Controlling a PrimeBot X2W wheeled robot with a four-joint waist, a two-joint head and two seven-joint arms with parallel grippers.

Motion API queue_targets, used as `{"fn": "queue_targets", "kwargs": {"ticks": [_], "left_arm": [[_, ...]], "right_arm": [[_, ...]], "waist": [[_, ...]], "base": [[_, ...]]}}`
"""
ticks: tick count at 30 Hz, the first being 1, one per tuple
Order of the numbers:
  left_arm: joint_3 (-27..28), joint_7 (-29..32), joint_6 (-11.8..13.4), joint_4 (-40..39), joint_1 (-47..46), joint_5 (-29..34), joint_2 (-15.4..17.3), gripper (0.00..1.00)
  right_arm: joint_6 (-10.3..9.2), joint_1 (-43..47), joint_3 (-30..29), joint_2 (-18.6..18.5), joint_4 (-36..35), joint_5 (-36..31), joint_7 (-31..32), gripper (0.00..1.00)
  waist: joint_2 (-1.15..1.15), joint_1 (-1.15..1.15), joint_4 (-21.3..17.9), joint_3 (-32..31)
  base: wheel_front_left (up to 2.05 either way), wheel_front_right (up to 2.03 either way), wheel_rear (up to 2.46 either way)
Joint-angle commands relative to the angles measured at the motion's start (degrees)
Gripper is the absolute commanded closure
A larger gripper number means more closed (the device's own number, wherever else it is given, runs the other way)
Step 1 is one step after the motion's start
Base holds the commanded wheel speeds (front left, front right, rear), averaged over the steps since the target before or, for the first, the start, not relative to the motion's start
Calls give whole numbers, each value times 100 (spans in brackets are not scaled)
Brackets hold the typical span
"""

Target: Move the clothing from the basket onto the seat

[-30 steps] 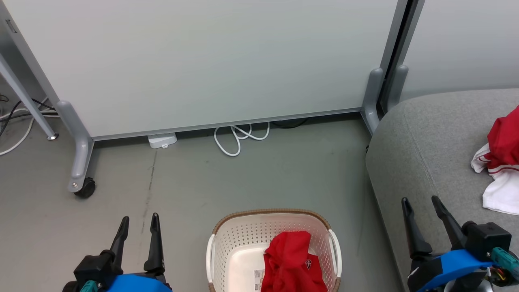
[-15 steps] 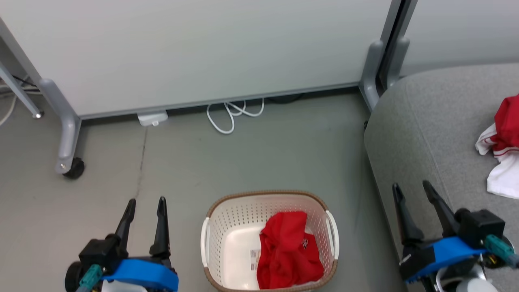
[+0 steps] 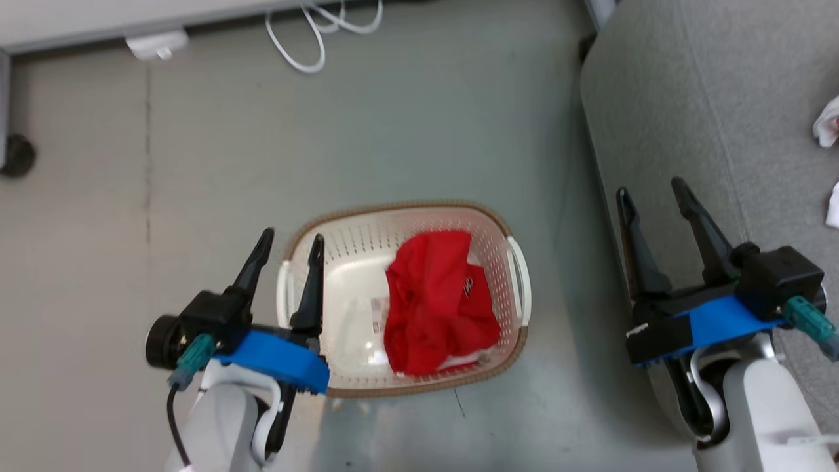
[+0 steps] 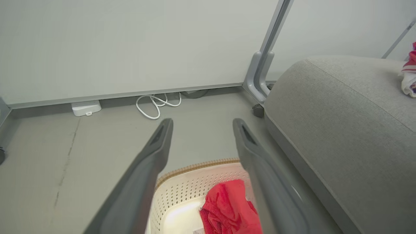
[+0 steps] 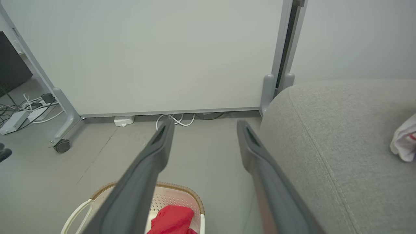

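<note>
Since the red garment lies crumpled in the laundry basket, soft, light and floppy, its bunched middle seems the likeliest pinch point; the left gripper and right gripper gape wide, empty.

Floor: smooth grey floor, one thin crack.
Partition: pale panel on grey legs, black caster.
Under it: looped white cable, small white box.

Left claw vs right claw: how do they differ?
Head view: left claw overlaps the basket's left rim, right claw overlaps the seat's edge. Left claw is nearer the basket's red clothing than right claw. Both open, empty.
</note>
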Motion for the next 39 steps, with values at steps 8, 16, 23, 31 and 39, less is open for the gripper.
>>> {"fn": "queue_targets", "kwargs": {"ticks": [8, 16, 23, 31, 39], "left_arm": [[-801, -17, -9, 774, -1134, -176, 148, 0], [-1526, -17, -9, 1354, -1699, -384, 304, 0], [-2243, -17, -9, 2008, -2093, -794, 492, 0], [-2493, 10, -9, 2931, -2489, -1193, 503, 0], [-2333, 37, 86, 3837, -2881, -1431, 265, 0]], "right_arm": [[3, -796, 110, 7, -204, 66, -174, 0], [3, -1034, 314, 7, -93, 259, -397, 0], [3, -1184, 646, 8, 232, 554, -691, 0], [2, -1360, 964, 8, 402, 737, -847, 0], [2, -1501, 1210, 8, 509, 870, -953, 0]], "waist": [[0, -2, -675, 1680], [0, -2, -1022, 2230], [0, -2, -1319, 2587], [0, -2, -1460, 2796], [0, -2, -1538, 2997]], "base": [[0, 0, 0], [0, 0, 0], [0, 0, 0], [0, 0, 0], [0, 0, 0]]}}
